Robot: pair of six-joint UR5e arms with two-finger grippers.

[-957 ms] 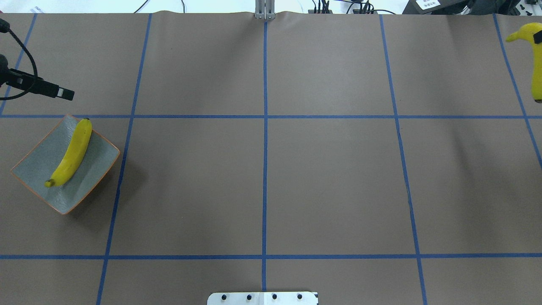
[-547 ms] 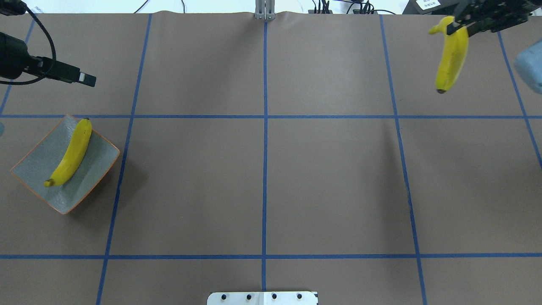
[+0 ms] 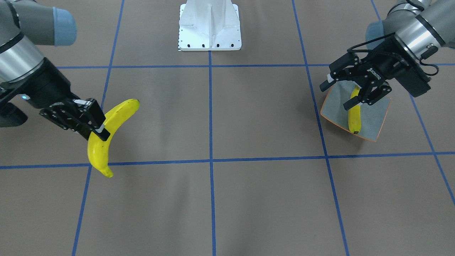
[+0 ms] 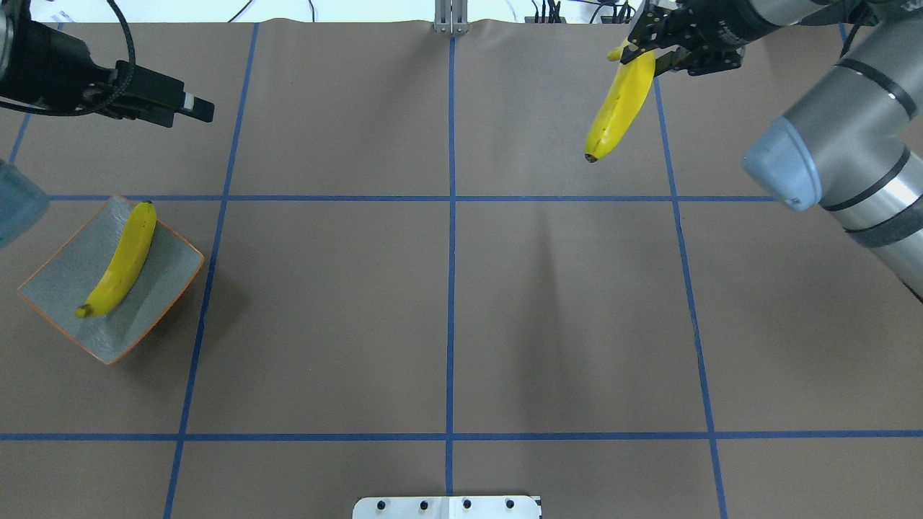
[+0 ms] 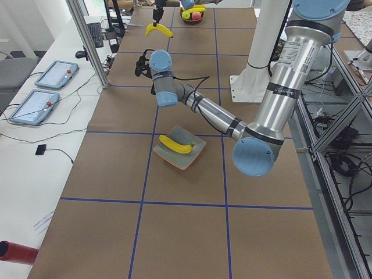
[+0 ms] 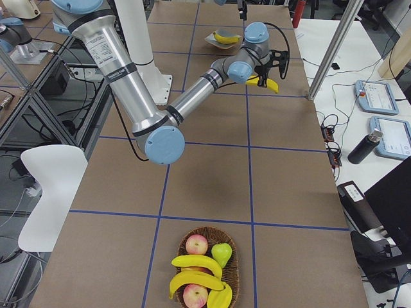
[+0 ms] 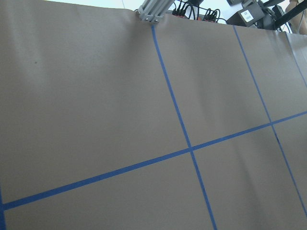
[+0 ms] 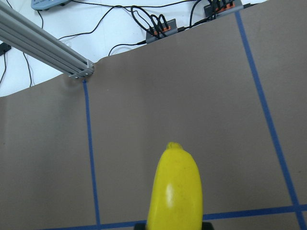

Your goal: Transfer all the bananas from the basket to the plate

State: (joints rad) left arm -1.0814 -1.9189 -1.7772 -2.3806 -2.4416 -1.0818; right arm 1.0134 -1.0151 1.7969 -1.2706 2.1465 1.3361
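Note:
My right gripper (image 4: 649, 54) (image 3: 95, 127) is shut on a long yellow banana (image 4: 619, 108) (image 3: 113, 117) around its middle. It holds the banana in the air over the far right of the table, and the banana fills the bottom of the right wrist view (image 8: 175, 191). A second banana (image 4: 119, 259) lies diagonally on the square grey plate (image 4: 61, 288) (image 3: 375, 119) at the left. My left gripper (image 4: 200, 108) (image 3: 337, 95) is open and empty, raised beyond the plate. More bananas (image 6: 191, 263) lie in the wicker basket (image 6: 236, 273).
The basket stands at the table's right end and also holds apples (image 6: 196, 244) and a green pear (image 6: 221, 253). The white robot base (image 3: 209, 28) is at the near middle edge. An aluminium post (image 4: 451, 21) and cables sit at the far edge.
My right gripper has carried the banana leftward from the right edge toward the far middle. My left gripper has moved rightward and further from the plate. The plate and its banana have not moved.

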